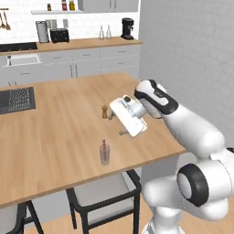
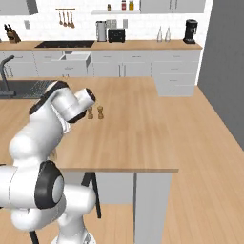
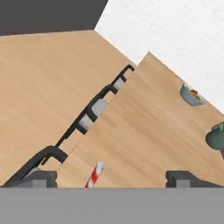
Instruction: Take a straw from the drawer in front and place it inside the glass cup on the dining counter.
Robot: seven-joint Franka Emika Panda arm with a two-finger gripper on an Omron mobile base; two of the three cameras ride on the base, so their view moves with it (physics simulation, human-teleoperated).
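Black-framed chair – dining counter above – grey cabinets beyond

In the hand view the straw is cut off at the bottom. In the right base view the arm hides the glass cup.

Even, bright, diffuse rendered light is washing over the scene with no glare, soft faint shadows are falling under the counter, and all the views are looking slightly low-resolution and soft, without edge distortion
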